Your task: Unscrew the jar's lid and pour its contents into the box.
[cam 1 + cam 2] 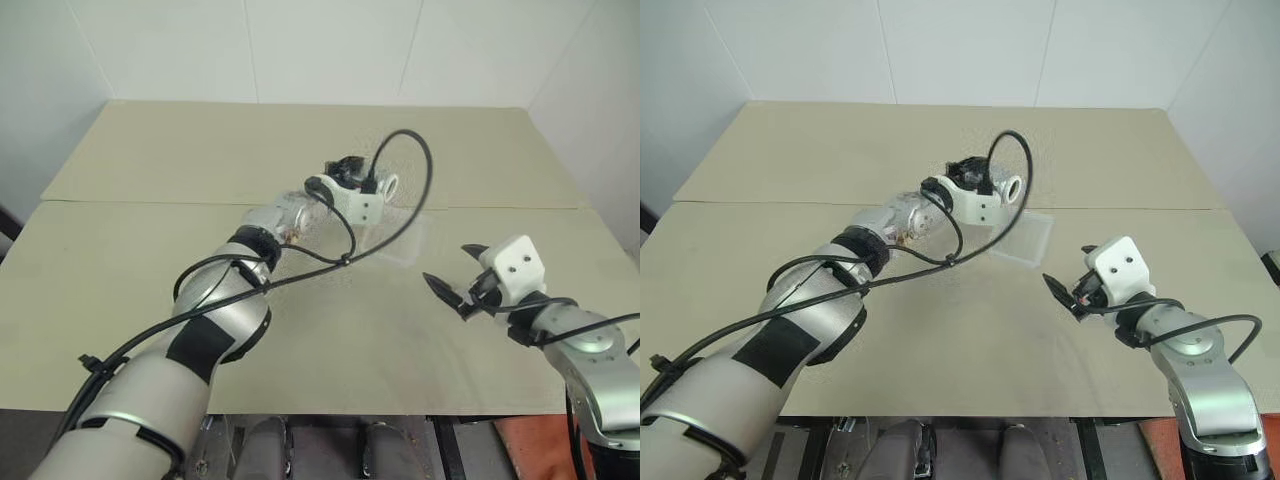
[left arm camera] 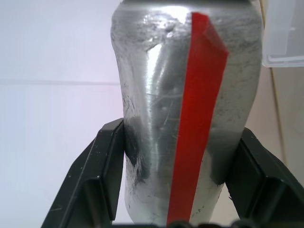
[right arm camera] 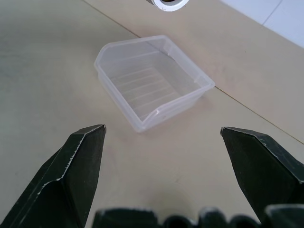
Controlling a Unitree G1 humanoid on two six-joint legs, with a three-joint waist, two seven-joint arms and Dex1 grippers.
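Left jaws point(image 2: 173, 180) gripping jar point(image 2: 185, 95), right jaws point(image 3: 161, 175) apart

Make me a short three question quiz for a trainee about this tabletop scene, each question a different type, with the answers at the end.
1. True or false: the left end effector is shut on the jar.
2. Multiple choice: the right end effector is A) gripping the box, B) open with nothing between its fingers, C) holding a grey cap.
3. Short answer: what colour is the stripe on the jar?

Key: 1 true. 2 B; the box sits on the table ahead of the open fingers, untouched. 3 red.
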